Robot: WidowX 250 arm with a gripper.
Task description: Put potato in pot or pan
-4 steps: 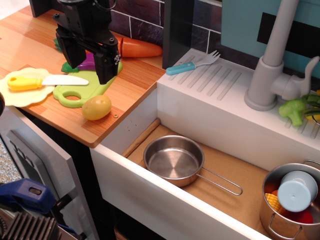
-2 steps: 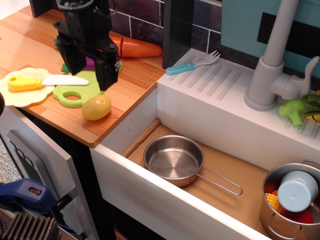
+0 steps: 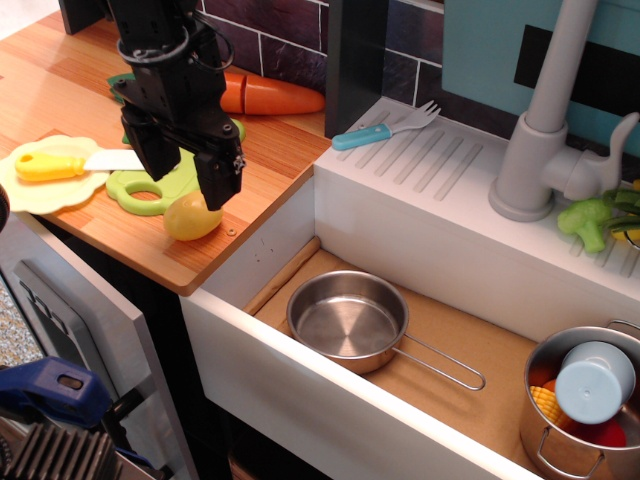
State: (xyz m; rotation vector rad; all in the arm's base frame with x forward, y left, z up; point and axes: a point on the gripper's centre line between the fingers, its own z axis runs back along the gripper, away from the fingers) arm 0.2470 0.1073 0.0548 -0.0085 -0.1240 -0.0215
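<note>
One small potato (image 3: 190,217) lies on the wooden tabletop (image 3: 260,165) under the wide-open jaws, probably light, hard and slippery, so best held across its rounded middle.

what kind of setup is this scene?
Looks like a toy play kitchen, not a real one: a white sink basin with a grey plastic faucet, a wooden countertop, and plastic food such as the carrot and potato. A steel pan sits in the sink.
</note>
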